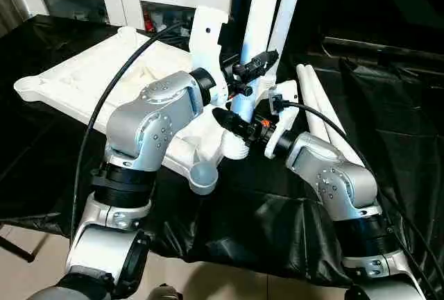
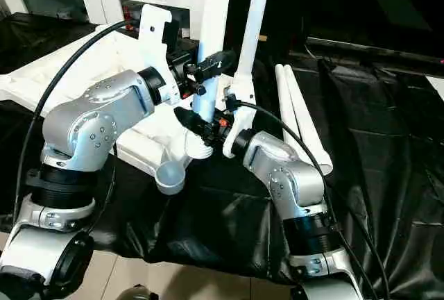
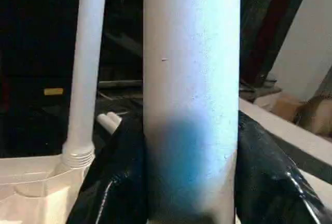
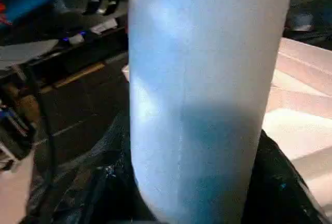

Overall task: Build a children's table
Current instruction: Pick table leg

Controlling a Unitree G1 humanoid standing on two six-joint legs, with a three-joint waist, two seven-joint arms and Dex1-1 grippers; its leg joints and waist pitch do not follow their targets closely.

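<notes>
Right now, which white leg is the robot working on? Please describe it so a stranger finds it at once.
Start from the white table top lying upside down on the black-covered work table. One leg stands upright in its right-hand corner, and another is held upright beside its near corner; two more legs lie flat on the cloth further right. The one meant is the upright leg nearer the robot, the thicker-looking one with both grippers, left gripper and right gripper, around its lower part.

Upright legs (image 1: 261,22) cropped above
</notes>
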